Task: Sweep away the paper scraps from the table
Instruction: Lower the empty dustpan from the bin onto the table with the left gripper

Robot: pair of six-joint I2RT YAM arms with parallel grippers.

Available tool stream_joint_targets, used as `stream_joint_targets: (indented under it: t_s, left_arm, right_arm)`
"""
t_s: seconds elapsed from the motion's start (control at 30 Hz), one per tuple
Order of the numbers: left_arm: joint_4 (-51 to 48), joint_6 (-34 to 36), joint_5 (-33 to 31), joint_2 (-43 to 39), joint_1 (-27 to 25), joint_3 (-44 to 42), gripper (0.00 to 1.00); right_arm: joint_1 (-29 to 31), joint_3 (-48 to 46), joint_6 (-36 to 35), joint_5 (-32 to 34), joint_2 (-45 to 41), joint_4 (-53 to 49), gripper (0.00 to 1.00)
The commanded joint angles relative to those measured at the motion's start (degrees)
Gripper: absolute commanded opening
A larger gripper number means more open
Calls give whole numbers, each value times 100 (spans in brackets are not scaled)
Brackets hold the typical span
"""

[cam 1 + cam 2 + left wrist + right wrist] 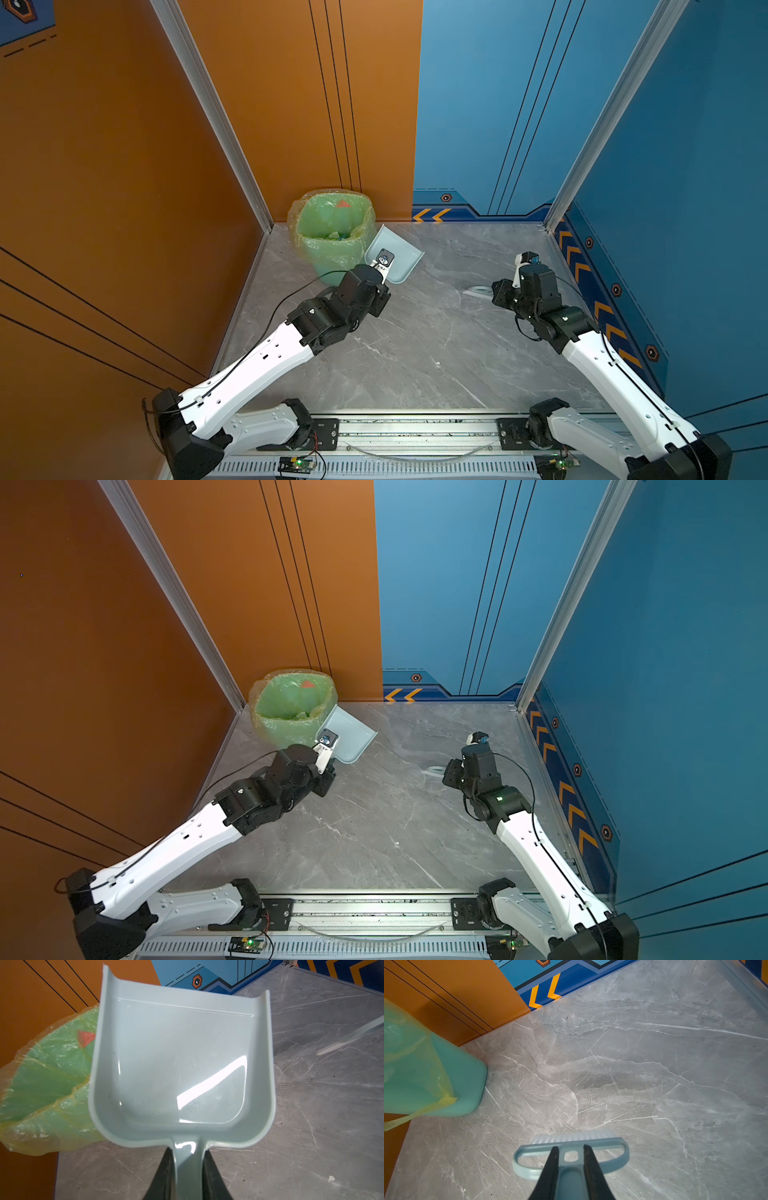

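In the far left corner, the green bin lined with a translucent plastic bag (324, 262) is standing against the orange wall. The crumpled paper scraps (336, 237) are lying in its bottom, with pale green and blue ones showing. Just beside its rim, the left hand (187, 1153) is clamping tight on the handle of the pale grey-blue plastic dustpan (176, 1059), which is hanging tilted and empty. The grey marble-patterned worktop (415, 340) is showing no scraps in any view. Further right, the right hand (570, 1147) is pinching the handle of the grey-blue plastic brush with white bristles (577, 1137), low over the marble. Such wads are likely behaving as light, soft, springy things, rolling ahead of bristles rather than needing a grip. The sensible hold is on the stiff, smooth tool handles.
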Motion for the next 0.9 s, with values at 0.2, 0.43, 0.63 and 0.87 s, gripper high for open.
stream_joint_targets:
  t_s: [0.2, 0.43, 0.63, 0.87]
  left_arm:
    - [224, -1519, 202, 354, -173, -233, 0]
    - [442, -1889, 324, 746, -198, -128, 0]
    - [671, -2051, 359, 1309, -200, 122, 0]
    - [1358, -2304, 369, 1978, -155, 194, 0]
  right_arm:
    - [32, 357, -115, 315, 205, 123, 0]
    - [33, 536, -234, 334, 444, 255, 0]
    - [11, 745, -408, 399, 585, 281, 0]
    - [-84, 946, -537, 464, 617, 271, 0]
